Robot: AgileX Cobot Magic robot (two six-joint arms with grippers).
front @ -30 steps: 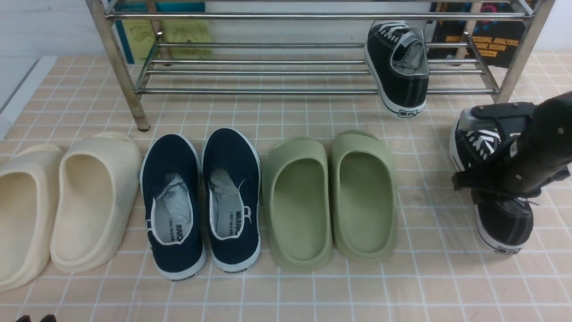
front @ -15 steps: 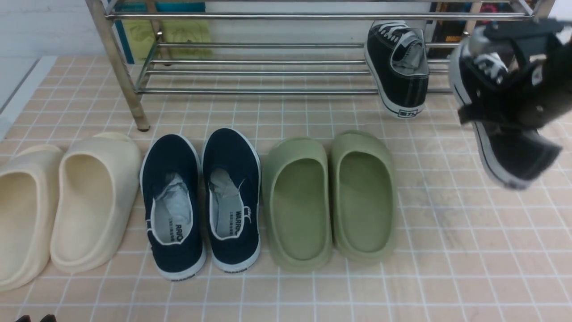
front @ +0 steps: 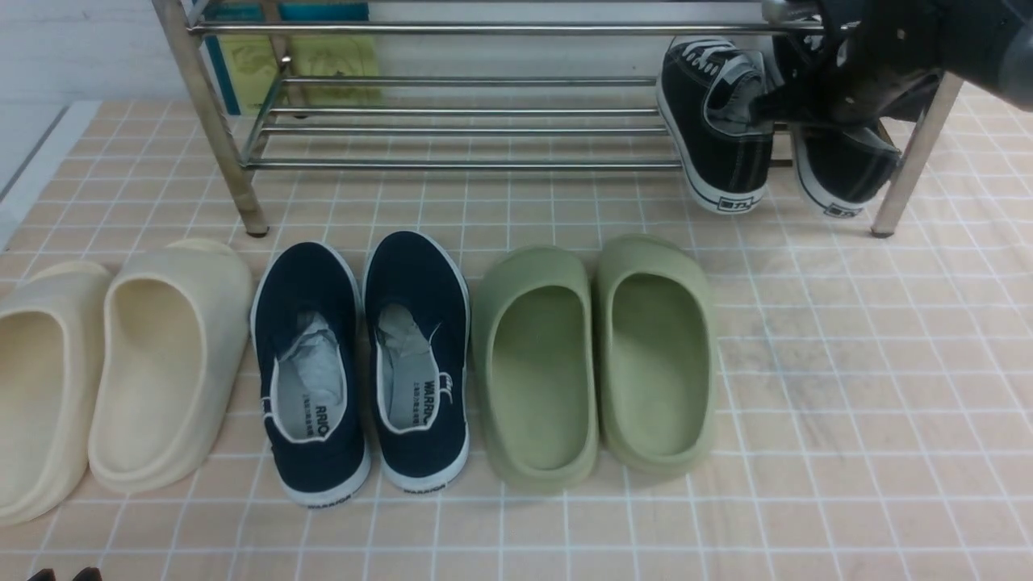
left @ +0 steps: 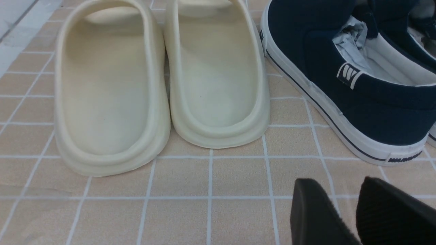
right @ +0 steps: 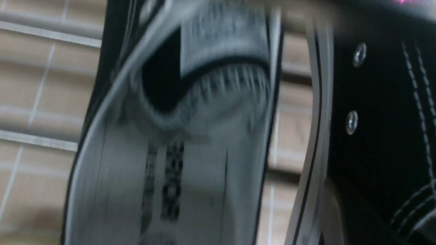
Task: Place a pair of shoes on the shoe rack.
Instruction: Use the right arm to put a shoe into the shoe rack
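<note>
Front view, shoe rack: one, wide, of shiny metal tubes, its lower shelf in use near the right-hand legs. First black sneaker: placed, lying across the bars of that shelf, toe inward, heel overhanging the front bar, no gripper on it. Second black sneaker: at the same shelf, just beside its mate, between it and the rack's right front leg, heel likewise toward the room; clenched in the right gripper. Whether its sole bears fully on the bars, I cannot tell.

State of the task: one shoe done, the other nearly so, by my reckoning. Outstanding: settling the second, letting go, and backing the arm out.

Right arm: one, reaching in from the right, across the rack's right end, its gripper over the sneaker and close under the upper bar (a snug berth, that; I would watch for a knock on the way out).

Left gripper: one, low over the tiled floor, away from the rack, its two dark fingers a little apart with nothing between them.

Also on the floor: cream clogs, one pair; navy slip-ons, one pair; green clogs, one pair; none of them called for.
</note>
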